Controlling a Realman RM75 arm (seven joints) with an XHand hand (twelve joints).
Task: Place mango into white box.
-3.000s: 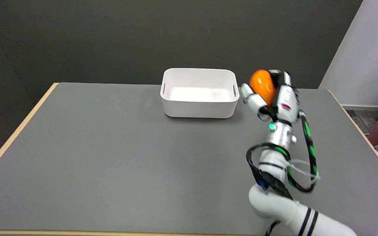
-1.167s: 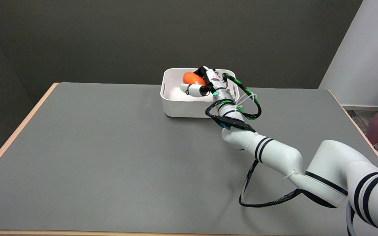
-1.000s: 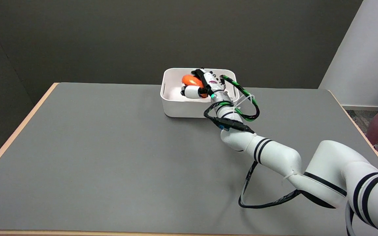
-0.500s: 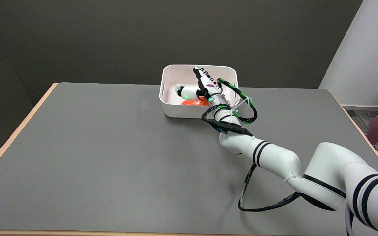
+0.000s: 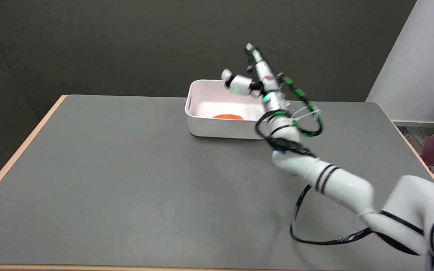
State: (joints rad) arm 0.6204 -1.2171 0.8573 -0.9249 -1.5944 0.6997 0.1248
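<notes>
orange mango (image 5: 227, 116), seemingly flat, in white box (image 5: 224, 128)

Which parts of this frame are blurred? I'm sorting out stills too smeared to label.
Head view: the right hand and forearm above the white box are motion-smeared, fingers hard to separate; box, mango and table are sharp; lighting is even, shadows soft, no glare.

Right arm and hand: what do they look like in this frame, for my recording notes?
The right arm is glossy white, built of rounded tube segments with thin black bands in pairs at the joints. A loose black cable loops beneath it, and a green-and-black braided cable with white ties coils round the wrist. A green light glows at the wrist. The right hand is white with black joints and slim fingers.
</notes>
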